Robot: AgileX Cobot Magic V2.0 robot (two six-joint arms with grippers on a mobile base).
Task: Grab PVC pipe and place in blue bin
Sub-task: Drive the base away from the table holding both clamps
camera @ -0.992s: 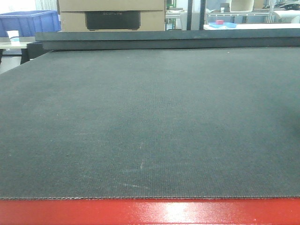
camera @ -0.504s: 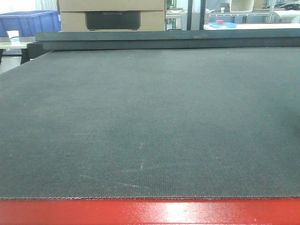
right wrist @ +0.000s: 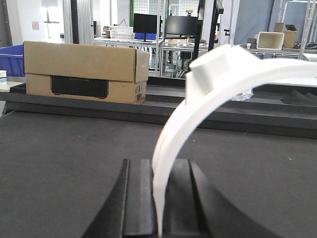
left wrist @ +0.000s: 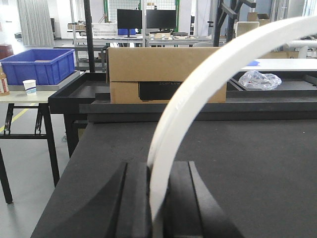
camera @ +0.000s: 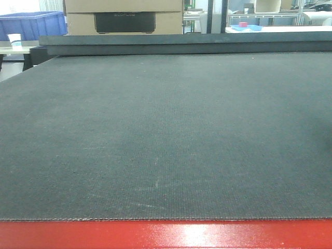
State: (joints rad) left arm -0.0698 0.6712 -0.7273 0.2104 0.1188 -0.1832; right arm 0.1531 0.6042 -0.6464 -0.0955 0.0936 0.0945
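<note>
In the left wrist view a PVC pipe [left wrist: 198,84], a white plastic arc, rises from between the black jaws and curves up to the right; my left gripper [left wrist: 157,168] is shut on its lower end. My right gripper [right wrist: 163,166] is likewise shut on a white PVC pipe [right wrist: 223,74] whose flat tab shows at the top of the arc. Both hang over the black mat [camera: 166,135]. The blue bin [left wrist: 37,64] stands on a side table beyond the mat's far left corner. In the front view the blue bin [camera: 31,23] shows at the top left, with no gripper or pipe in sight.
A cardboard box [left wrist: 168,69] sits on a raised black ledge at the mat's far edge. A paper cup [left wrist: 29,87] stands by the bin. A crumpled clear bag [left wrist: 260,79] lies at the far right. A red strip [camera: 166,236] borders the mat's near edge.
A faint shadow is still on the mat's right edge in the front view. Nothing differs.
</note>
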